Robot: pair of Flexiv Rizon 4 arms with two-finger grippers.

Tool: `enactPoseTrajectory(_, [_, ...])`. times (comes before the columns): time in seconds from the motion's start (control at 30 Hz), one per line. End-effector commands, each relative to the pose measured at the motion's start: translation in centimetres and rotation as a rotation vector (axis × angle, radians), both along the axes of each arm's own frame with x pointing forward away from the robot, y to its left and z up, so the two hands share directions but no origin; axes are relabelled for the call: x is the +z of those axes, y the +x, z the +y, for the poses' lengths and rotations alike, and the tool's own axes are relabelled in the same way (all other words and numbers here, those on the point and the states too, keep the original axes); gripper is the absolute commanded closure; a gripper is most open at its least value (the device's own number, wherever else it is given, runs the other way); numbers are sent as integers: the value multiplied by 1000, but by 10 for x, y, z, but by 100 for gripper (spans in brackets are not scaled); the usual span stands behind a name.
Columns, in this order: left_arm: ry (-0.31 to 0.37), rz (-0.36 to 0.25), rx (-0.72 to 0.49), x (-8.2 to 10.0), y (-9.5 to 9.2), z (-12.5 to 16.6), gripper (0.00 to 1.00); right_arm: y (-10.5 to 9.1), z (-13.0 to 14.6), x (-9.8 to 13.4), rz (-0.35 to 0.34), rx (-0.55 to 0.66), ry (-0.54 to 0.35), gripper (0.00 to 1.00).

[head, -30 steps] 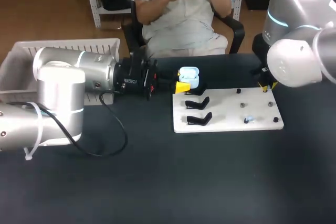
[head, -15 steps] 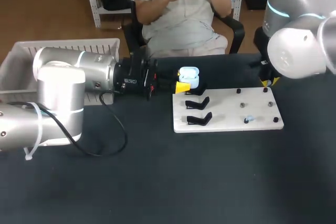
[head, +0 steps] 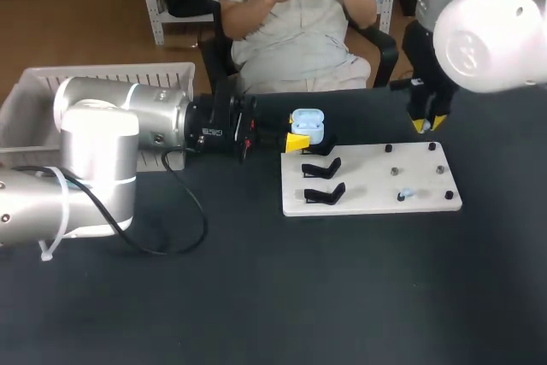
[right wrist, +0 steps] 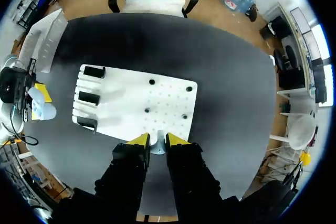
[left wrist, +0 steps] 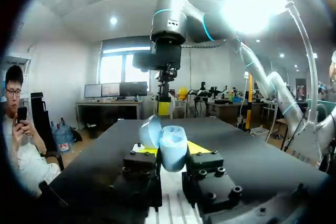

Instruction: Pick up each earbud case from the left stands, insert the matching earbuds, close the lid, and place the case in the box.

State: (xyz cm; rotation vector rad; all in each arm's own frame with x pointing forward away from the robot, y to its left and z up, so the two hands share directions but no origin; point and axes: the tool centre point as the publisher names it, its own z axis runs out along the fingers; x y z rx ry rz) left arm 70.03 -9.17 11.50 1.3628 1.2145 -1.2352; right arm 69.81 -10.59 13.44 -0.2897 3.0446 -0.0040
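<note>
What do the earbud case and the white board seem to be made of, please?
The earbud case looks like glossy pale blue plastic: a smooth rounded shell with soft highlights. The white board looks matte, probably plastic or painted sheet; its flat, even surface with holes does not settle which.

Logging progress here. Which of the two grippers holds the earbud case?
The left gripper: its fingers clamp the open light-blue earbud case by the white board's far left corner. The right gripper pinches only a small earbud.
</note>
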Motion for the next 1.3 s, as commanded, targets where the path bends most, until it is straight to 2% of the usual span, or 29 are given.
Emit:
enactPoseTrajectory(0.03, [-1, -3, 5, 0, -1, 0, 100, -26, 21, 24, -28, 14, -14, 100])
enactPoseTrajectory(0.2, [-1, -3, 5, 0, -1, 0, 100, -41, 54, 38, -44, 55, -35, 100])
enactPoseTrajectory(0.33, [-1, -3, 5, 0, -1, 0, 100, -47, 76, 44, -55, 67, -11, 100])
enactPoseTrajectory(0.63, [-1, -3, 5, 0, -1, 0, 100, -46, 122, 49, -68, 83, 40, 100])
enactPoseTrajectory(1.23, [-1, -3, 5, 0, -1, 0, 100, -46, 124, 50, -74, 86, 39, 100])
enactPoseTrajectory(1.3, [-1, -3, 5, 0, -1, 0, 100, -38, 124, 49, -75, -12, 79, 100])
